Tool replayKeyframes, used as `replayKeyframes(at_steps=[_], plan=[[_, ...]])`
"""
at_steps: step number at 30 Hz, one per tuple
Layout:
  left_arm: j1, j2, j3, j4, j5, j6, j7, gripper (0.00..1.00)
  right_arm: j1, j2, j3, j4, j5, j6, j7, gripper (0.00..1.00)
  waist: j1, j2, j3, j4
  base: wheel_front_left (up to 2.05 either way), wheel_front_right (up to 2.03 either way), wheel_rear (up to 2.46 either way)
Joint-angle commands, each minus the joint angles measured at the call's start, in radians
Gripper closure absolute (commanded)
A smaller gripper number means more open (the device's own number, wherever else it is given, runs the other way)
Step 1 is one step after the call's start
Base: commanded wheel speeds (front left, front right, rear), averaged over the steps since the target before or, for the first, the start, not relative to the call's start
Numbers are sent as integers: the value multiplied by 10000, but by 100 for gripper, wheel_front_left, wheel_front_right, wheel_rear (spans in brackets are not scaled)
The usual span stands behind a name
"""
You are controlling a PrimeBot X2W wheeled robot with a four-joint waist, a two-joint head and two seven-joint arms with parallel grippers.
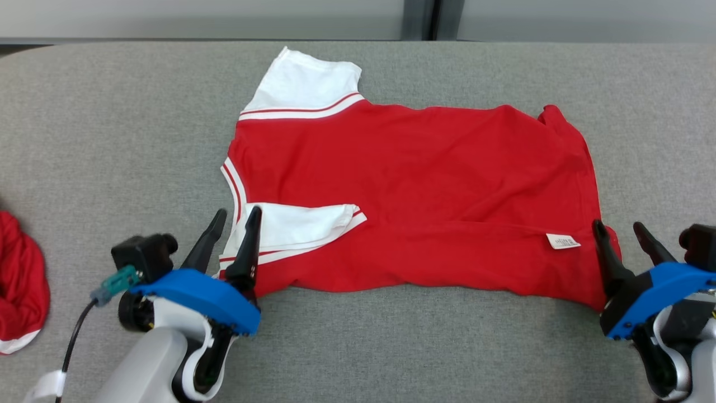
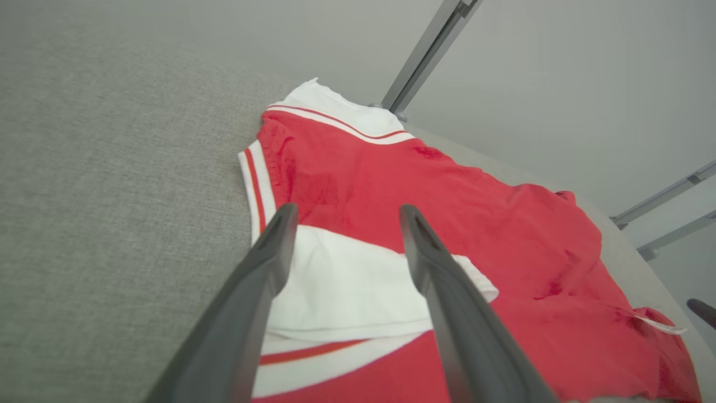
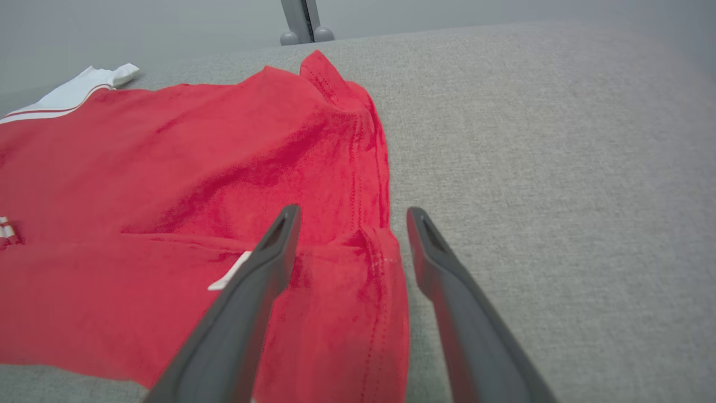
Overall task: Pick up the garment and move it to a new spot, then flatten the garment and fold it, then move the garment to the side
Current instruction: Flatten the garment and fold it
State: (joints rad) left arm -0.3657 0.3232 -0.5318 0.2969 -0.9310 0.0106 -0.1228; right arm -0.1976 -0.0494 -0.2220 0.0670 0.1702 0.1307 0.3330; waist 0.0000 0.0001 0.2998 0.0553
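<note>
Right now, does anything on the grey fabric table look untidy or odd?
Yes. The red shirt with white sleeves is not flat: its near white sleeve lies folded over the body, and the far hem corner is curled up.

A grey woven covering (image 1: 112, 140) is spread over the whole work surface, and its far left corner is rounded off. At the left edge of the head view a bunched red cloth (image 1: 19, 280) with a white border at its lower end is laid on that covering, partly cut off by the frame. Behind the far edge pale wall panels (image 1: 196, 17) are seen, divided by a dark upright post (image 1: 419, 19). In the right wrist view this post is seen to rest on two rounded feet.
</note>
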Motion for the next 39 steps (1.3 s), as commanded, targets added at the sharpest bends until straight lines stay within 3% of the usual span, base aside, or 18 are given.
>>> replayKeyframes(at_steps=[1, 7, 15, 21, 29, 30, 31, 32, 39], plan=[[243, 247, -130, 52, 320, 184, -132, 0, 318, -20, -119, -153, 75, 1, 106, 0, 0, -1, -123, 30, 0, 0, 0], [1115, 690, -581, -282, 1061, 1088, 82, 0, 1149, -20, -442, -629, 107, 1, 879, 0, 0, -1, -393, 98, 0, 0, 0], [1055, 690, -876, 251, 1294, 1713, 671, 0, 822, -19, -303, 138, -18, 3, 1301, 0, 0, -1, -294, 21, 0, 0, 0], [736, 515, -1042, 917, 1258, 1656, 942, 0, 443, -19, 73, 1078, -46, 1, 1628, 0, 0, -1, -82, 55, 0, 0, 0], [391, 167, -1347, 1810, 1088, 1219, 1441, 0, 677, 121, 778, 1660, 424, 44, 2031, 0, 0, -1, 30, 100, 0, 0, 0], [372, 108, -1428, 1915, 1067, 1112, 1572, 38, 733, 138, 894, 1664, 478, 61, 2026, 56, 0, -1, 38, 87, 0, 0, 0], [372, 63, -1497, 1993, 1033, 1029, 1663, 57, 784, 144, 1007, 1634, 523, 61, 1992, 100, 0, -1, 39, 71, 0, 0, 0], [364, 26, -1535, 2047, 990, 939, 1703, 100, 842, 147, 1066, 1600, 555, 63, 1969, 100, 0, -1, 32, 56, 0, 0, 0], [843, 486, -1214, 1932, 545, 686, 1742, 100, 830, -35, 340, 481, 19, 2, 1343, 100, 0, -1, -325, -30, 0, 0, 0]])
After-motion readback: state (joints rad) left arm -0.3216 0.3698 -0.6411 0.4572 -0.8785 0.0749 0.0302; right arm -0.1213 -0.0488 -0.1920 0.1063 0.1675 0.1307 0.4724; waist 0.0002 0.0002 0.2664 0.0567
